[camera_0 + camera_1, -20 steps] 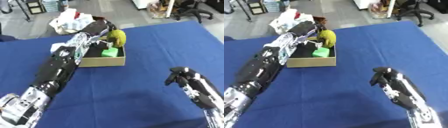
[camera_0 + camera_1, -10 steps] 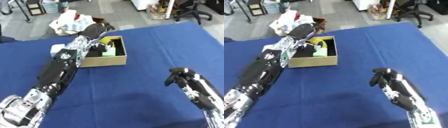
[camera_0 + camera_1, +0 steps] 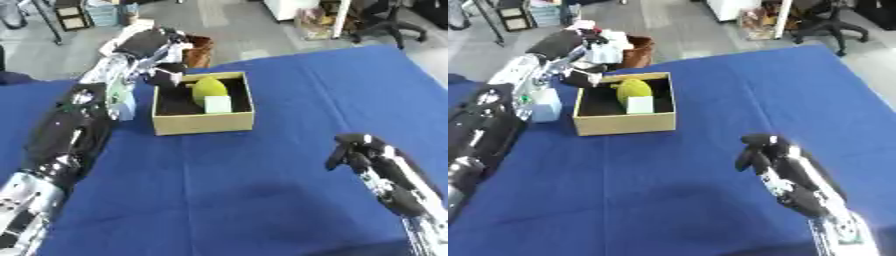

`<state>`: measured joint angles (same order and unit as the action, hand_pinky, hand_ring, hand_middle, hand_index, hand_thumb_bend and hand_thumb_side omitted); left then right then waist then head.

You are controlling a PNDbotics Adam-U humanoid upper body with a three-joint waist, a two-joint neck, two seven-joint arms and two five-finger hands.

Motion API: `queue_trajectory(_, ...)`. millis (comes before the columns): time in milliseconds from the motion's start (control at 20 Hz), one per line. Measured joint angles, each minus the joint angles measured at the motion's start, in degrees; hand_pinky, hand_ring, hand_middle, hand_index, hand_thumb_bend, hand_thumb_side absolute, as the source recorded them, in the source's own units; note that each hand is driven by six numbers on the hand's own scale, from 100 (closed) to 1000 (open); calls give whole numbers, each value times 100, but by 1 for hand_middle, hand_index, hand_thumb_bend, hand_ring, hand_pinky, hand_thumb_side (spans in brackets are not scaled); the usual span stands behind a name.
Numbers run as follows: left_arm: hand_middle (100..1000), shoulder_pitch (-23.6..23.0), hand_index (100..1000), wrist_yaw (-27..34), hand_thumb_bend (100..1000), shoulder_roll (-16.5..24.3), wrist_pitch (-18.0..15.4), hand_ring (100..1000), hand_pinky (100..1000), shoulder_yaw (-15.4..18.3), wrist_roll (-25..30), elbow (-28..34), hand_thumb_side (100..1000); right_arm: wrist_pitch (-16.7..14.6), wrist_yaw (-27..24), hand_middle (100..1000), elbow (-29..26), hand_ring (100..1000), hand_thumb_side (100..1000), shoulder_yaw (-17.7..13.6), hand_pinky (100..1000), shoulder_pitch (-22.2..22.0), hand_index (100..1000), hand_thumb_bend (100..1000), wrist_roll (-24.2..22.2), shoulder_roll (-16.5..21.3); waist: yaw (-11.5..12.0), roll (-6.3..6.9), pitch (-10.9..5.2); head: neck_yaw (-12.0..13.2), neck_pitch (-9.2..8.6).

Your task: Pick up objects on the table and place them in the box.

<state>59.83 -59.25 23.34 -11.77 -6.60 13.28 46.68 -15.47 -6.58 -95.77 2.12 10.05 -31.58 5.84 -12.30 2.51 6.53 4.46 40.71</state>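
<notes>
Left robot hand (image 3: 163,76) hovers at the box's (image 3: 203,123) far-left corner, fingers curled, apparently empty; a yellow-green object (image 3: 209,87) and pale block (image 3: 217,104) lie inside, just right of it. Right robot hand (image 3: 354,150) hangs curled and empty, well apart over bare tabletop (image 3: 262,190).

Tan cardboard box (image 3: 203,123) with a dark interior, holding a yellow-green rounded object (image 3: 209,87) and a pale green block (image 3: 217,104). Plain deep blue table cover (image 3: 289,100). Black left hand (image 3: 156,45) and black right hand (image 3: 354,151), arms with silver joints.
</notes>
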Motion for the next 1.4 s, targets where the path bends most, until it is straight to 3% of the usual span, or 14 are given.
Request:
queue_trajectory(50, 838, -11, 931, 62, 285, 92, -88, 808, 852, 28, 142, 0, 291, 0, 1, 544, 0, 587, 456, 0, 573, 0, 778, 100, 1, 1, 6, 0, 0, -6, 0)
queue_trajectory(250, 854, -24, 937, -62, 406, 358, -434, 827, 865, 130, 548, -119, 350, -4, 4, 544, 1, 587, 456, -9, 573, -2, 777, 100, 5, 16, 18, 0, 0, -29, 0)
queue_trajectory(550, 866, -19, 939, -921, 518, 435, -575, 845, 881, 349, 550, -678, 418, -18, 19, 544, 1, 586, 456, -31, 573, 2, 777, 100, 21, 43, -7, 0, 13, -43, -4)
queue_trajectory(900, 871, 28, 939, -1735, 508, 434, -520, 848, 881, 579, 174, -1162, 424, -26, 19, 543, 1, 586, 457, -31, 573, 60, 778, 100, 28, 46, -64, 0, 180, -46, -95)
queue_trajectory(1400, 833, 35, 917, -2056, 420, 432, -192, 828, 868, 783, 50, -1653, 420, -29, 19, 542, 1, 586, 457, -31, 574, 108, 778, 100, 27, 47, -107, 0, 269, -33, -148)
